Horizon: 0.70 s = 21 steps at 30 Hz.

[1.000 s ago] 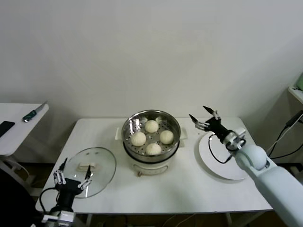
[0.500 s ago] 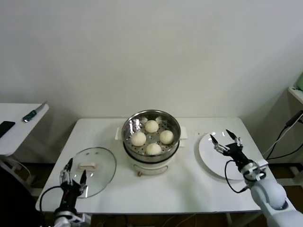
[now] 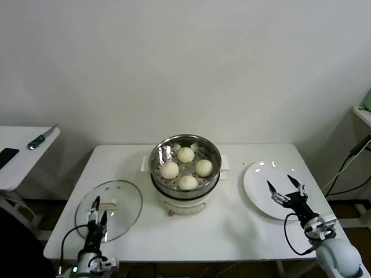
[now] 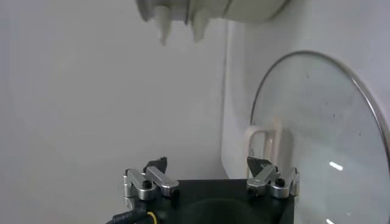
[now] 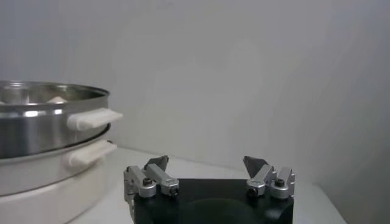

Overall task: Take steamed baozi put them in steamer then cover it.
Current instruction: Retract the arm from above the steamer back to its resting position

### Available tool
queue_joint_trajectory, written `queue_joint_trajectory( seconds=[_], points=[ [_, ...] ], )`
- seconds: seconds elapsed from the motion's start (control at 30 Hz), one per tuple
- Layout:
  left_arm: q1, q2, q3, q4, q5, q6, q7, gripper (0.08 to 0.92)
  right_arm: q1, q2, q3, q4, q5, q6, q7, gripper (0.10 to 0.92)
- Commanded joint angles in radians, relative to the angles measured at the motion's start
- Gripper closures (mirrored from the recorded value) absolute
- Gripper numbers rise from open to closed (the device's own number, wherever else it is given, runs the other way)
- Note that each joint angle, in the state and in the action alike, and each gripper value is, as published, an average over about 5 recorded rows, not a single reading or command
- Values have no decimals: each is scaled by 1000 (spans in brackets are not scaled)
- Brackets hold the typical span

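Left pincer (image 3: 97,212) is spread wide with nothing in it, low at the near left edge of the white surface (image 3: 232,223), right over the near rim of the round clear glass cover (image 3: 110,209) lying flat there. Right pincer (image 3: 286,190) is also spread and empty, above the near edge of the flat white plate (image 3: 264,179) on the right. All four cream-white steamed baozi (image 3: 186,168) sit inside the shiny round steel steamer (image 3: 185,166) in the middle, uncovered.

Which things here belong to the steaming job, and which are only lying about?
Job:
- four baozi, already in the steamer
- glass cover, lying on the table to the steamer's left
- left end effector, open over the cover's near edge
- right end effector, open over the plate

Lying about:
- white plate, bare
- screwdriver and black phone on the side table
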Motion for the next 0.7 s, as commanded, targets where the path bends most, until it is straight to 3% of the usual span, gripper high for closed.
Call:
queue_joint_trajectory(
  seconds=[0.03, 0.7],
  points=[
    [-139, 13, 16, 205, 94, -5, -32, 177, -50, 30, 37, 3, -56, 4, -6, 203],
    [-255, 30, 35, 293, 68, -17, -40, 177, -49, 57, 24, -21, -109, 25, -24, 203]
  ],
)
